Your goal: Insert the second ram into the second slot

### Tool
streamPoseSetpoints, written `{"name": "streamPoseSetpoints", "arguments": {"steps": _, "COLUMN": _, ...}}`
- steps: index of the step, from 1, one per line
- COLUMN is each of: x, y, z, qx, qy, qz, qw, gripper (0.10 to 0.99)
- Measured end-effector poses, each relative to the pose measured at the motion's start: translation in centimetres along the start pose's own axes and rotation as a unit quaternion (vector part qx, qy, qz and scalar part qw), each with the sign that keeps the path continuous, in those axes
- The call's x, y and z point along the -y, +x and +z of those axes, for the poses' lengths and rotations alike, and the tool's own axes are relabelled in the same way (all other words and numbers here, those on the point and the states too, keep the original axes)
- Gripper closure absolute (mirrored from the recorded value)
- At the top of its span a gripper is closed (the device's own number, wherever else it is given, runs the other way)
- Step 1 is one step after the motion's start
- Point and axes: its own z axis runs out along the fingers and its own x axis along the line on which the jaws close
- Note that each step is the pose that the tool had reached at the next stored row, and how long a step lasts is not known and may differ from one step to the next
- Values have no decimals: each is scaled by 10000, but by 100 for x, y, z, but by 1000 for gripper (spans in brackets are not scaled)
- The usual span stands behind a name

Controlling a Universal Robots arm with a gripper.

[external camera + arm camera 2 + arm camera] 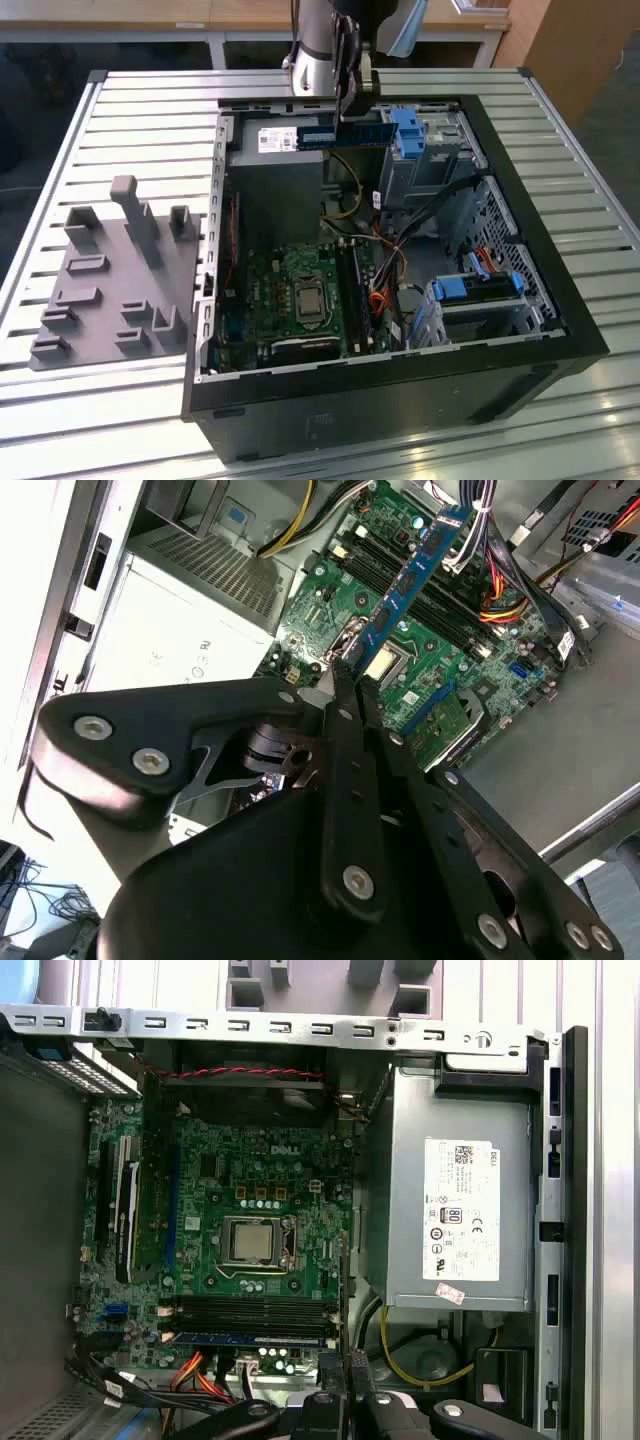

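Second ram [365,133] [410,575]: a dark-blue stick with black chips, held in the air over the open computer case. In the exterior view it hangs level near the far end of the case, one end just beside a blue drive-bay clip [408,130]. In the second wrist view it juts out past the fingertips, above the motherboard and apart from it.
Gripper [344,120] [346,677] [352,1365]: black fingers clamped on the stick, gripping its flat faces. In the exterior view they cross it near mid-length.
Memory slots [250,1310] [357,295]: long, dark and parallel, lying beside the processor socket. A blue strip runs alongside them in the first wrist view, and it is unclear whether that is the held stick or one already seated.
Processor socket [258,1240] [308,298] [381,665]: a square metal frame near the middle of the green motherboard [210,1180].
Power supply [460,1210] [275,185]: a grey box with a pale label, at one end of the case beside the motherboard.
Cables [500,605]: red, orange and black bundles trailing past the slots towards the drive bays.
Second blue clip [480,288]: on the lower drive cage, at the exterior view's right.
Computer case [560,300]: black, lying on its side with the panel off.
Table [150,120]: slatted metal.
Grey fixture plate [110,280]: on the table at the exterior view's left, carrying upright blocks and well apart from the gripper.
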Motion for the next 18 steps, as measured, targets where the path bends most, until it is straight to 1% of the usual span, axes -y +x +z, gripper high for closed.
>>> {"name": "streamPoseSetpoints", "arguments": {"steps": 9, "x": 0, "y": 1, "z": 0, "qx": -1, "qy": 0, "qz": 1, "qw": 10000, "gripper": 949}}
{"name": "streamPoseSetpoints", "arguments": {"steps": 12, "x": -1, "y": 12, "z": -1, "qx": -3, "qy": 0, "qz": 0, "qw": 10000, "gripper": 949}}
{"name": "streamPoseSetpoints", "arguments": {"steps": 15, "x": -1, "y": 38, "z": -1, "qx": -6, "qy": 0, "qz": 0, "qw": 10000, "gripper": 949}}
{"name": "streamPoseSetpoints", "arguments": {"steps": 18, "x": -2, "y": 88, "z": -1, "qx": -6, "qy": 0, "qz": 0, "qw": 10000, "gripper": 949}}
